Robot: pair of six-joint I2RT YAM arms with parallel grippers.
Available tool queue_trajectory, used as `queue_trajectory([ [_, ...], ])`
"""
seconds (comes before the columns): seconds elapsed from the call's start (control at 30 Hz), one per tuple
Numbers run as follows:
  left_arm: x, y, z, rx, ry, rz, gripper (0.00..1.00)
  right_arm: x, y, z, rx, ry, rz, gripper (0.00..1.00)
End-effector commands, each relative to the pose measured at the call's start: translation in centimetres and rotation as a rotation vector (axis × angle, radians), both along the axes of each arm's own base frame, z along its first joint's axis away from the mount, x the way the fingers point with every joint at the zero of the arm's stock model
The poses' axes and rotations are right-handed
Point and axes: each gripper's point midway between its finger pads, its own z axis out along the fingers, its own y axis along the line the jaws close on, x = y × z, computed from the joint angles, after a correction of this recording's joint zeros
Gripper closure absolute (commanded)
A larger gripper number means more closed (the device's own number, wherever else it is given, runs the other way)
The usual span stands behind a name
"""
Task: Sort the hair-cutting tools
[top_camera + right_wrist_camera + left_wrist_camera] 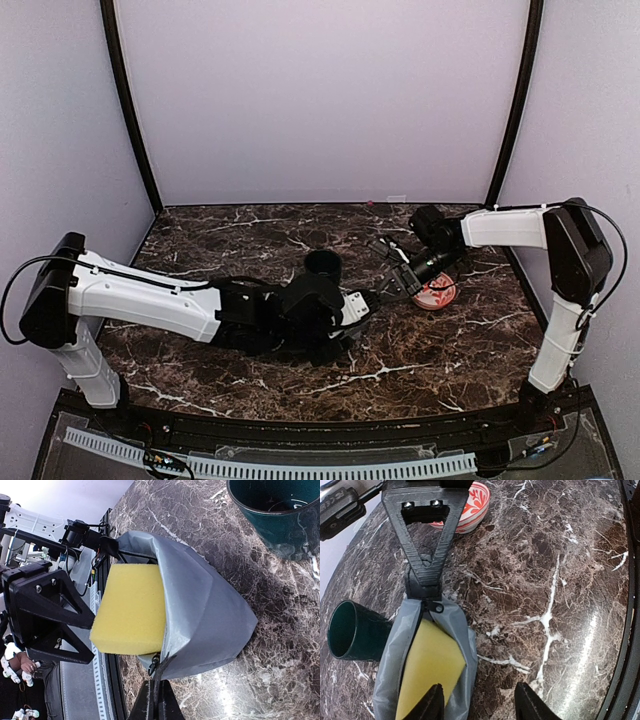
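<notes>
None of the scissors, the comb or the clipper shows clearly in any view. A grey zip pouch (455, 630) is held up above the marble with a yellow sponge (427, 670) sticking out of its open mouth. It also shows in the right wrist view (200, 605). My right gripper (156, 702) is shut on a tab at the pouch's zip end, and it shows in the top view (385, 290). My left gripper (480, 707) is open. One of its fingers (427, 705) is over the sponge and the other is above bare marble.
The dark green cup (322, 265) stands just behind the pouch; something pale lies inside it (280, 502), too unclear to name. The red-and-white plate (437, 293) sits right of the right gripper. The table's front edge is in front of the left gripper.
</notes>
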Motion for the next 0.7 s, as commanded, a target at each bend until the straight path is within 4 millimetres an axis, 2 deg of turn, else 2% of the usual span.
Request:
queue_trajectory([
  [0.0,-0.3,0.4,0.8,-0.015,0.055,-0.024,0.51,0.4,0.5,1.1,0.048,-0.020,0.017,0.99],
  [0.2,1.0,0.8,4.5,-0.193,0.092,-0.010,0.48,0.3,0.4,1.1,0.044,-0.032,0.018,0.99],
  [0.33,2.1,1.7,6.6,-0.257,0.079,-0.022,0.40,0.3,0.4,1.0,0.043,-0.031,0.020,0.99],
  [0.43,3.6,2.7,6.2,-0.252,0.099,-0.006,0.39,0.2,0.4,1.0,0.043,-0.029,0.026,0.99],
  [0.53,4.0,2.7,5.3,-0.245,0.140,-0.038,0.38,0.1,0.4,0.9,0.043,-0.028,0.031,0.99],
  [0.6,3.8,2.3,4.8,-0.236,0.149,-0.077,0.29,0.1,0.4,1.0,0.045,-0.032,0.033,0.99],
  [0.63,3.7,2.1,4.5,-0.225,0.151,-0.099,0.20,0.1,0.3,1.1,0.045,-0.034,0.033,0.99],
  [0.67,3.6,2.0,4.2,-0.215,0.149,-0.117,0.18,0.0,0.4,1.1,0.045,-0.033,0.034,0.99],
])
